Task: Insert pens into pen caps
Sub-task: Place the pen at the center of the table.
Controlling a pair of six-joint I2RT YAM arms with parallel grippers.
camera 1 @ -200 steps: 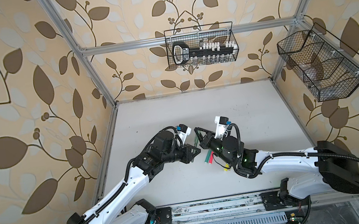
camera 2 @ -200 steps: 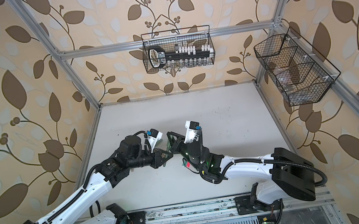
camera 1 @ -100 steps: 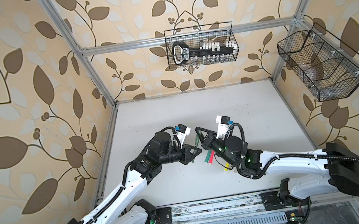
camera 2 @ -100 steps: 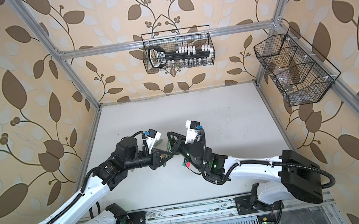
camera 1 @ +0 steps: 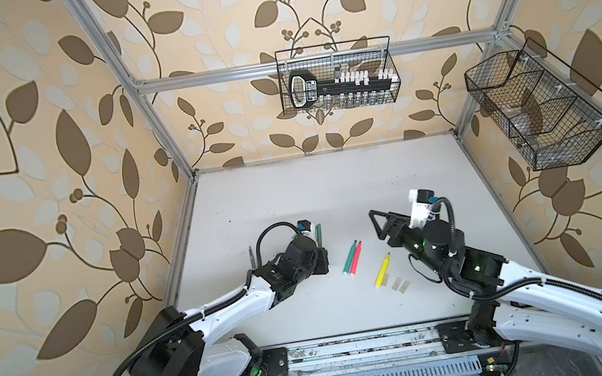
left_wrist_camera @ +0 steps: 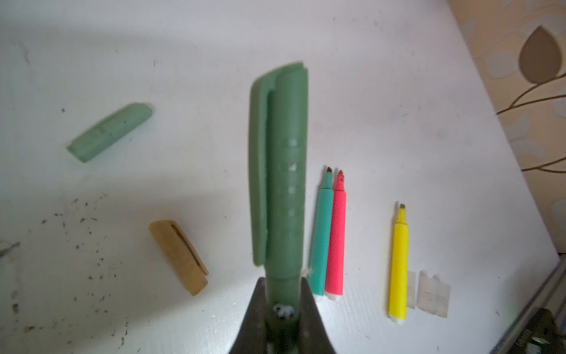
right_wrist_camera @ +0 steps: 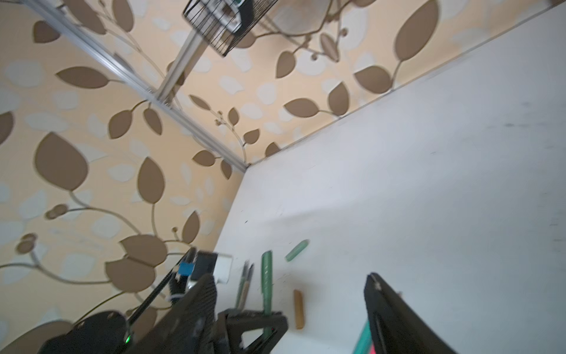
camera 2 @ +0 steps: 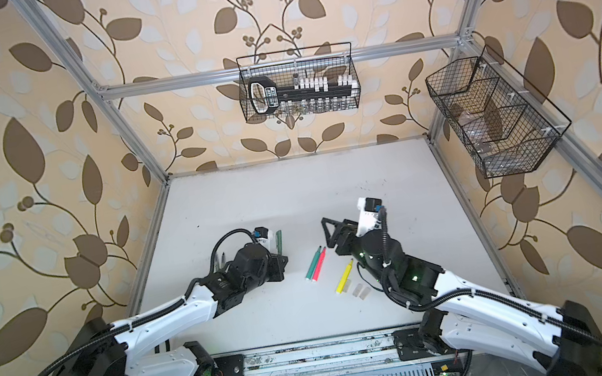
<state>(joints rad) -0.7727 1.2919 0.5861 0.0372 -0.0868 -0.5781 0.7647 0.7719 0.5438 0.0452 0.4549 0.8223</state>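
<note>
Left gripper (left_wrist_camera: 281, 286): clenched on the barrel of a dark green plastic pen (left_wrist_camera: 288, 190). In both top views it sits lower centre-left, with the pen pointing up the frame towards the back wall.
Dark green clip cap (left_wrist_camera: 260, 171): seated over the free end of the dark green plastic pen, its rim just clear of the fingertips.
Right gripper (camera 1: 383, 230): fingers spread wide with nothing between them. It is right of centre in both top views, apart from every pen.
Green marker (camera 1: 350, 258) and pink-red marker (camera 1: 356, 258): thick uncapped plastic sticks lying side by side and touching on the white tabletop (camera 1: 332, 188). They lie between the two grippers with their tips up-frame.
Yellow marker (camera 1: 383, 271): uncapped and lying alone, just right of that pair and lower in the frame, below the right gripper.
Clear plastic caps (camera 1: 401, 285): short stubs. Two lie together just right of the yellow marker's rear end, and a third lies against that end.
Sage green cap (left_wrist_camera: 110, 131): flat on the tabletop on its own, on the far side of the dark green plastic pen from the markers.
Tan cap (left_wrist_camera: 177, 257): flat on the tabletop between the sage green cap and the dark green plastic pen, touching neither.
Two thin pens (right_wrist_camera: 245, 285): lying side by side close to the left gripper, too blurred to tell their colours.
</note>
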